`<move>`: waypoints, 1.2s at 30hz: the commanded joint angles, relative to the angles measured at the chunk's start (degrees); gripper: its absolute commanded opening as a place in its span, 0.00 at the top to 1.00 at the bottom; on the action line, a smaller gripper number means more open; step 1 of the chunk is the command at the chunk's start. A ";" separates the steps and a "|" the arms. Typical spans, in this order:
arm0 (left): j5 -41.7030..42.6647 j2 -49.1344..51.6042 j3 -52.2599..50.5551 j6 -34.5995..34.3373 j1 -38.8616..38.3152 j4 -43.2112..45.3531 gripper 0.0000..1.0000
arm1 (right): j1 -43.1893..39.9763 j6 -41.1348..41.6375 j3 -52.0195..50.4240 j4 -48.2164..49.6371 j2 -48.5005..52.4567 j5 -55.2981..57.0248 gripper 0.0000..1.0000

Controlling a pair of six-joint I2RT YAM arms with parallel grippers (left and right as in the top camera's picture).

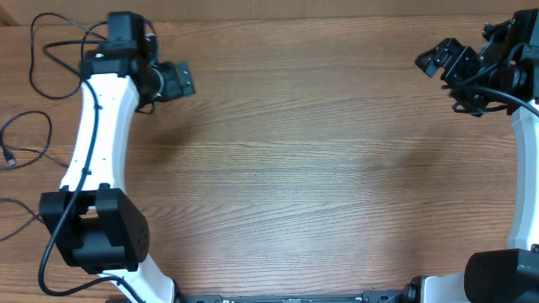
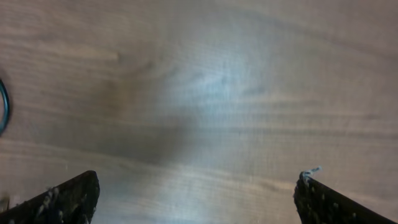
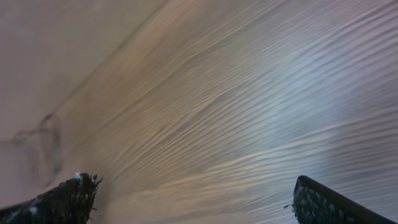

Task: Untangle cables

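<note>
Light wood-grain table (image 1: 303,168)

From overhead we look straight down on much of the tabletop (image 1: 320,168) from well above. Our left wrist view sits close over the wood, facing it squarely past the left claw (image 2: 196,193). Our right wrist view looks slantwise past the right claw (image 3: 193,199). All three share only the tabletop's grain.

Loose black cables (image 1: 10,156), far left
</note>
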 commanded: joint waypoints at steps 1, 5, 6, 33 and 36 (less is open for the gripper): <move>-2.82 0.15 0.74 -0.35 -1.79 -2.40 0.00 | -0.07 -0.26 0.81 -0.61 -0.35 -7.98 0.00; -5.79 -1.60 0.74 -3.69 -3.45 -3.32 0.00 | -0.07 -2.34 0.81 -4.39 -1.31 -0.11 0.00; -6.88 -2.40 0.74 -3.67 -4.00 -3.32 0.00 | -0.07 -2.34 0.81 -5.31 -1.77 1.90 0.00; -7.72 -35.52 -15.91 -2.40 -9.33 -5.55 0.00 | 3.39 -0.68 -22.03 -3.48 -45.70 20.74 0.00; -7.69 -35.95 -18.91 -2.67 -9.25 -4.50 0.00 | 3.37 1.55 -23.93 -2.84 -48.15 20.39 0.00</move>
